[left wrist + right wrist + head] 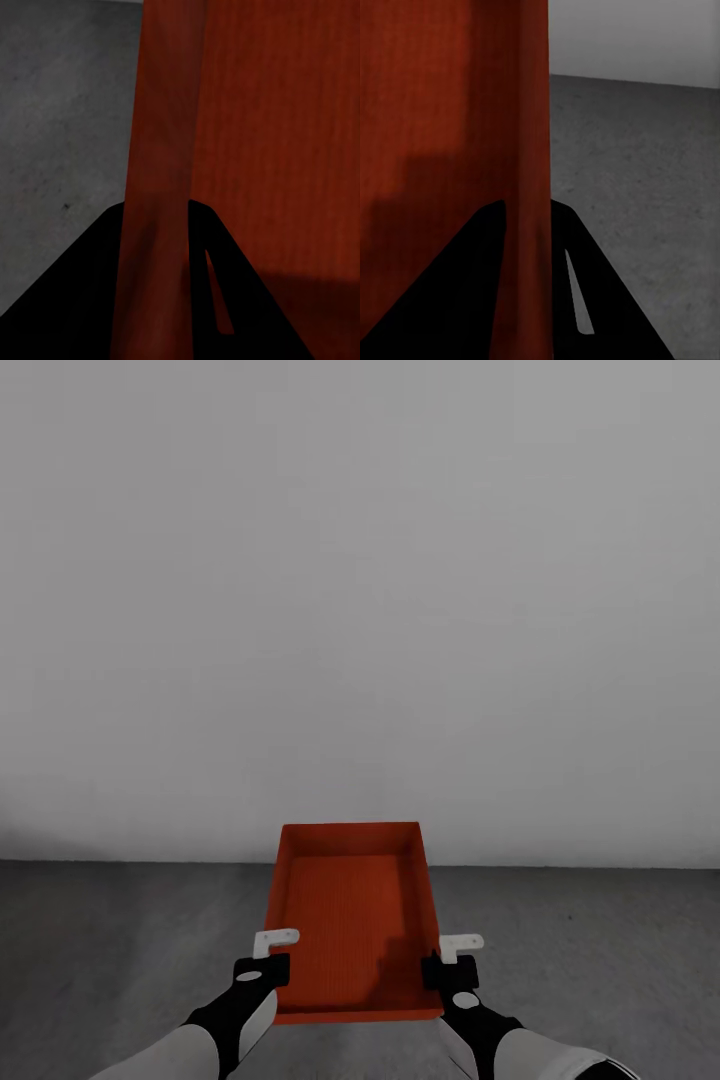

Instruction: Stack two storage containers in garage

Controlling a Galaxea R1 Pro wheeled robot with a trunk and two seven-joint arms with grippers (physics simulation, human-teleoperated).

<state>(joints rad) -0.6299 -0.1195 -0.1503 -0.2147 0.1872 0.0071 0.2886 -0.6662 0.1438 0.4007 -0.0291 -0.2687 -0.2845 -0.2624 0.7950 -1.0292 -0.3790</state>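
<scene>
One orange-red storage container (350, 920), open side up with a ribbed bottom, hangs in front of me above the dark grey concrete floor (100, 940). My left gripper (268, 957) is shut on its left side wall, and my right gripper (455, 958) is shut on its right side wall. In the left wrist view the thin orange wall (161, 150) runs between the black fingers (82, 300) of that gripper (157, 217). The right wrist view has the other wall (529, 150) pinched the same way in the right gripper (526, 214). The other container is out of view.
A plain pale grey wall (360, 610) of the garage stands straight ahead and meets the floor just beyond the container. Rough concrete spreads to the left (60, 112) and to the right (645, 187) of the container.
</scene>
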